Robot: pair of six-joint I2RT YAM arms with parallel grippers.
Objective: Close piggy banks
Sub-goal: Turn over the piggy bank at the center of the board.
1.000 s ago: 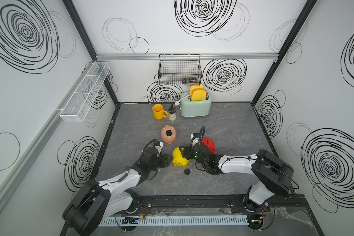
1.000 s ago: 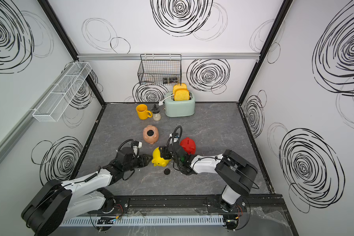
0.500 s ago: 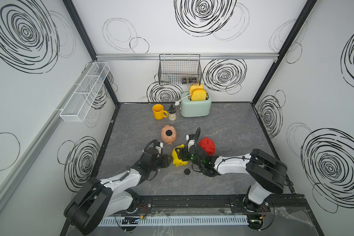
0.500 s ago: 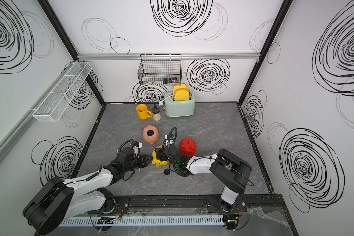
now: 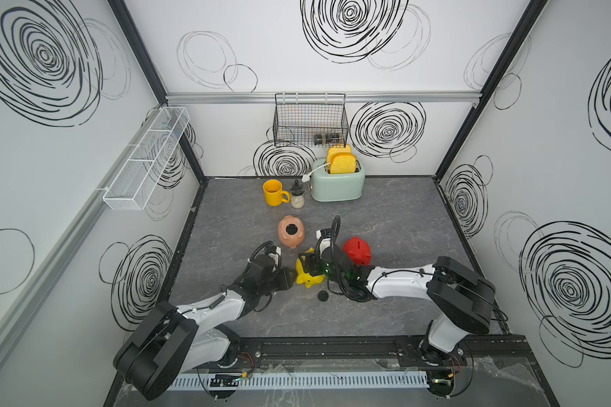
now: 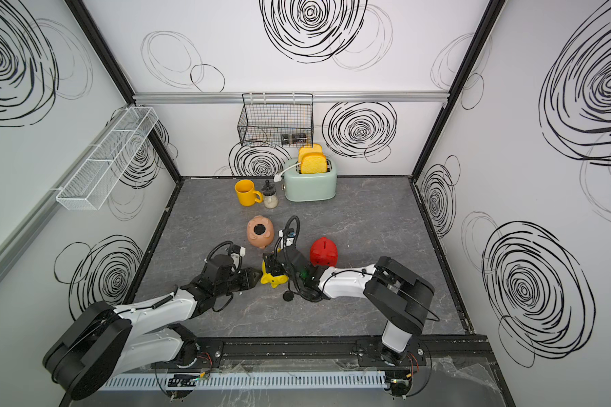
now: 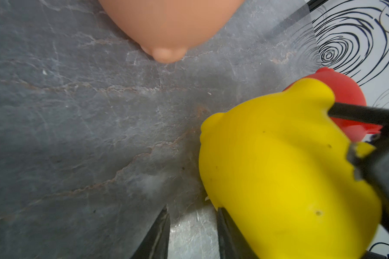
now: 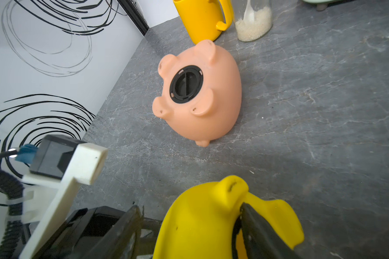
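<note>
Right wrist: pincer [image 8: 189, 233] around yellow pig [image 8: 211, 219].

The right gripper [image 5: 309, 265] now sits farther toward the left arm than a second ago, over the yellow pig [image 5: 307, 276]. That pig shifts slightly with it, and more of the red pig [image 5: 357, 250] shows behind the wrist.
</note>
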